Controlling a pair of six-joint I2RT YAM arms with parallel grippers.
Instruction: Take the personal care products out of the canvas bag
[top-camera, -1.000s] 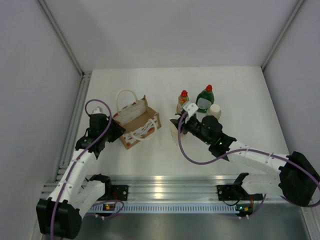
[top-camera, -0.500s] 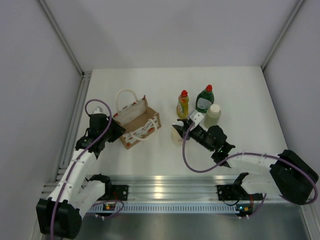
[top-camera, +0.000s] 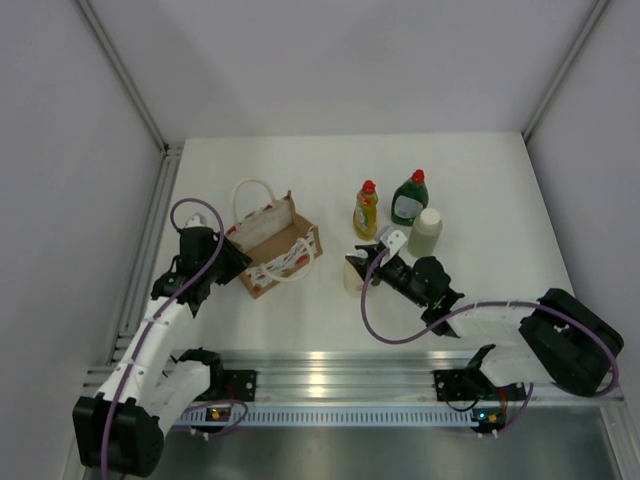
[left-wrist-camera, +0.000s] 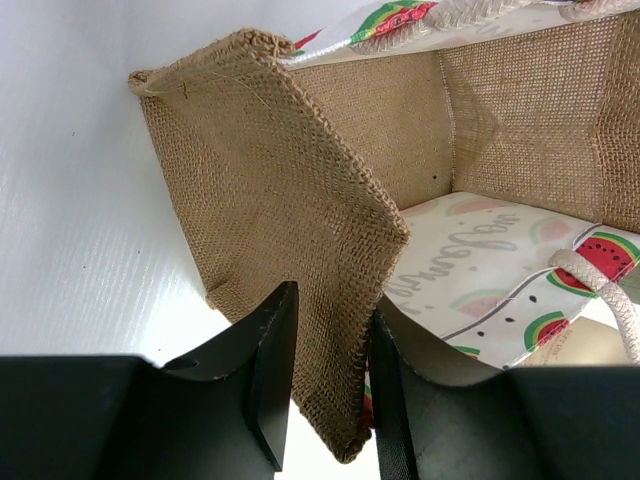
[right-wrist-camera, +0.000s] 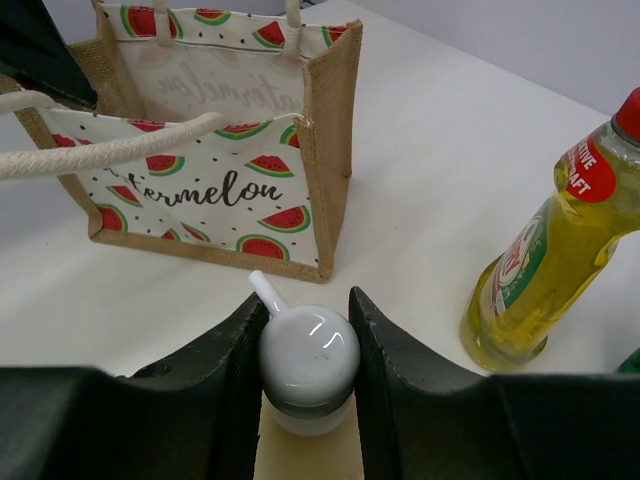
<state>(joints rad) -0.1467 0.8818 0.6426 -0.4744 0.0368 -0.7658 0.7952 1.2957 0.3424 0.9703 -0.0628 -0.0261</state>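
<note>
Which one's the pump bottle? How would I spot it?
Find the watermelon canvas bag. Right of it, closest to the arms, the cream pump bottle sits in the right gripper. Its three neighbours have caps; only it has a white pump.

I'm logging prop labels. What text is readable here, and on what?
"termelon": script on the side of the canvas bag; the first letters are not legible.
On the yellow bottle: white letters on a red label, too blurred to read.
On the green bottle: white label, too small to read.
</note>
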